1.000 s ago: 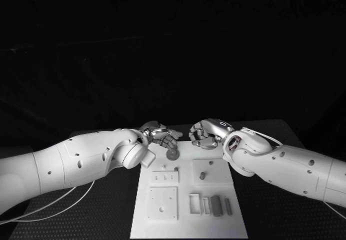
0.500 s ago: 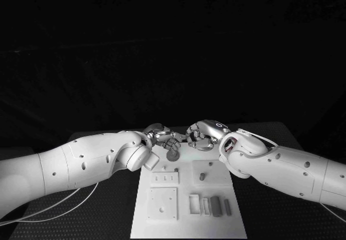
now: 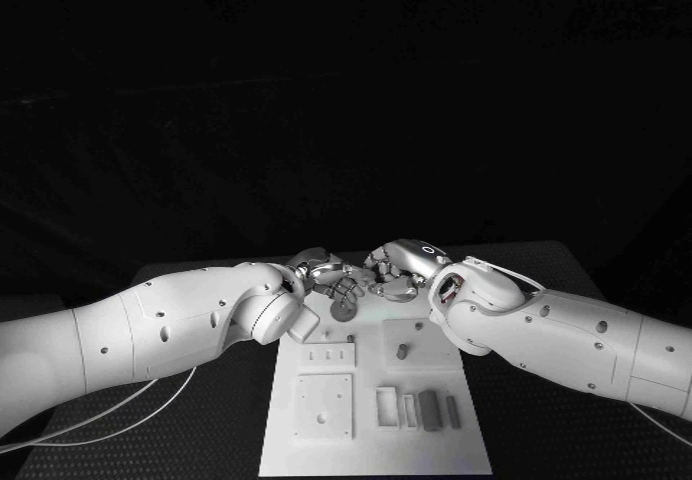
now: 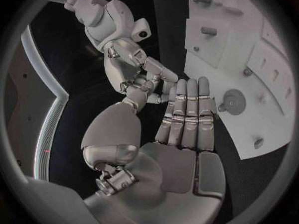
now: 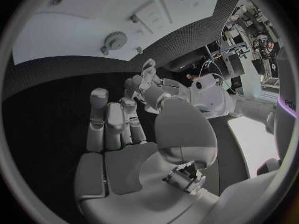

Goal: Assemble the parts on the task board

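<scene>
While both robot hands (left point(image 3: 329, 277), right point(image 3: 400, 270)) hover part-closed, one disc point(image 3: 345, 309) lies on the task board point(image 3: 378, 440).

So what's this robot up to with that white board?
It is meant to fit small grey parts onto the task board. Both hands meet over the board's far end, the left hand and right hand fingertip to fingertip, neither visibly holding a part. A round part lies just below them; a few bars wait nearer the robot.
</scene>
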